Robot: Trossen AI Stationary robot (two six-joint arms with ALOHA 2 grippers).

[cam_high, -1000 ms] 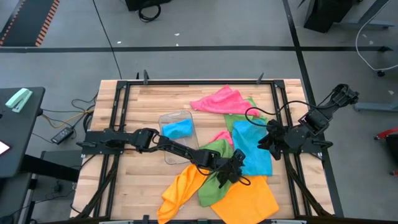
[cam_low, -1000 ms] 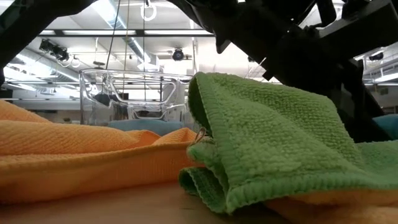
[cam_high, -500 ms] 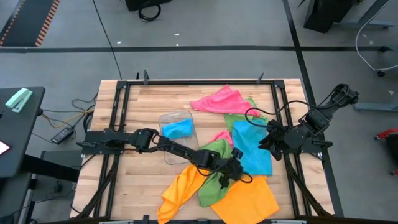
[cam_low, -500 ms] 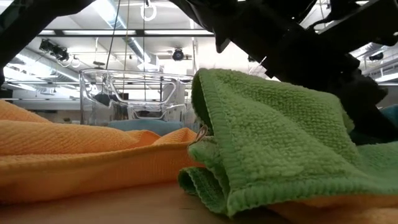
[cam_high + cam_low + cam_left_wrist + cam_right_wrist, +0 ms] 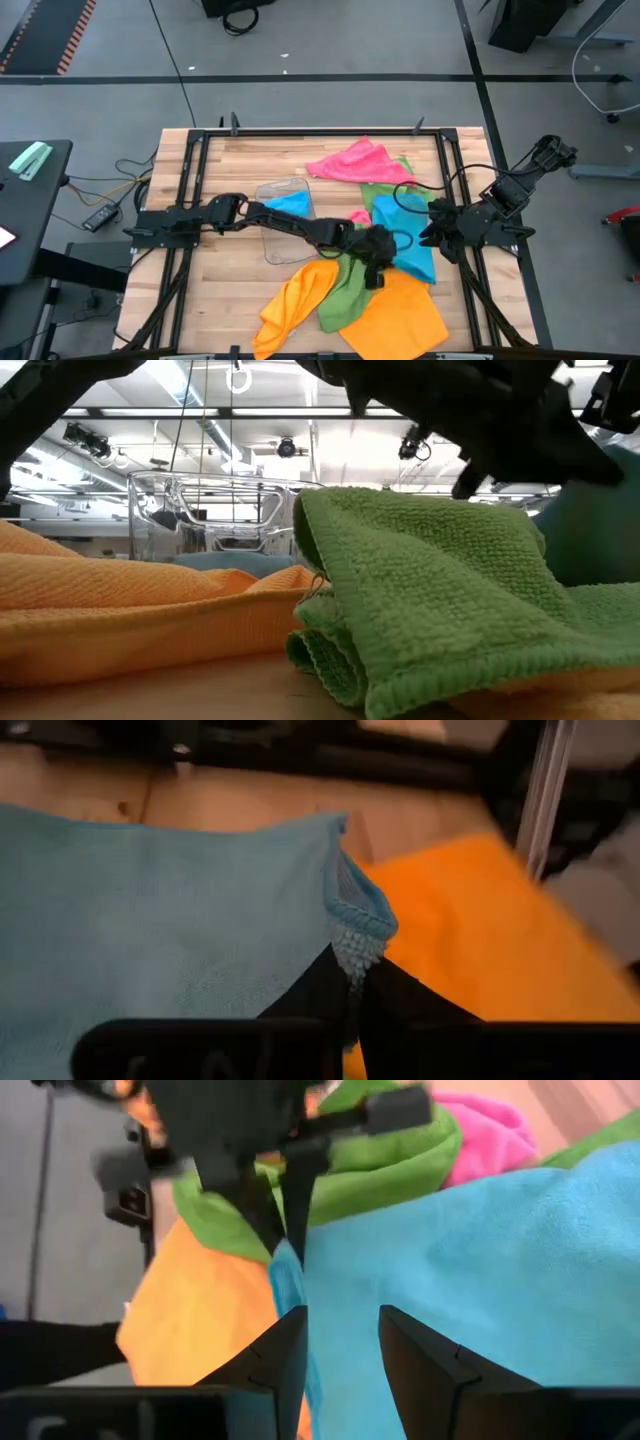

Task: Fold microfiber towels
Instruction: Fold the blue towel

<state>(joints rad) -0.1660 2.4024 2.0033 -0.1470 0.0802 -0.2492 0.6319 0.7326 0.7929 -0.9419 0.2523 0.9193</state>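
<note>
My left gripper (image 5: pixel 352 982) is pinched on a corner of the sky-blue towel (image 5: pixel 405 232), which lies mid-table over the green towel (image 5: pixel 348 290) and orange towel (image 5: pixel 400 312). My right gripper (image 5: pixel 340 1342) hovers at the blue towel's edge, fingers apart, holding nothing. Step looks like pulling the blue towel free; next needs a lift and spread flat before folding

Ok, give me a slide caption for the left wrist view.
Left tool shut on the blue towel's corner, orange towel beyond.

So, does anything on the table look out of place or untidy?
Yes. The towels lie crumpled and overlapping: orange, green, blue, pink. Another blue cloth sits bunched in the clear tray. Nothing looks damaged.
</note>
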